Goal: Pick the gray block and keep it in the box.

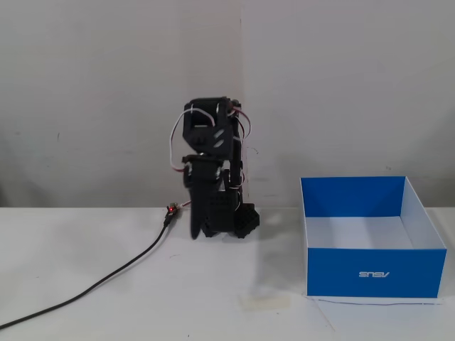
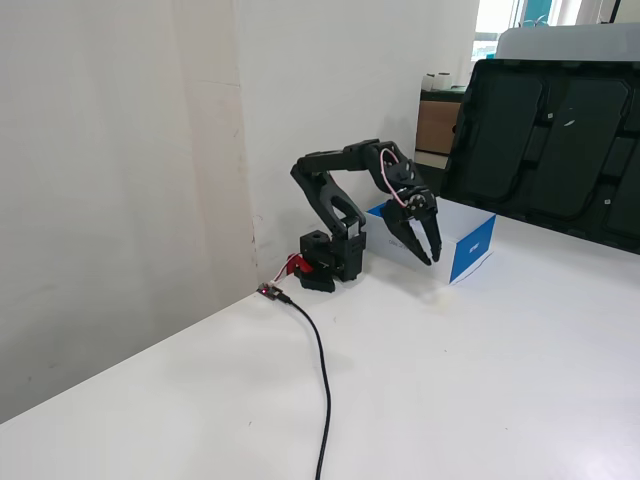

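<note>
Claw (image 2: 426, 247): hanging empty above the worktop in the side fixed view, tips pointing down, its two fingers slightly parted; nothing is sitting between them.
Arm (image 2: 340, 205): folding up over its base and reaching forward, still on the move.
Block: not showing in either fixed view; I cannot tell where it is sitting, and it may be hiding behind the arm or the box.
Box (image 1: 373, 273): standing open-topped on the worktop (image 1: 106, 312) at four o'clock from the base in the front fixed view; the white floor that shows is looking bare.
Cable (image 1: 106, 277): trailing from the base toward eight o'clock, keeping away from the box side.
Progress: seemingly nothing is being grasped yet.
</note>
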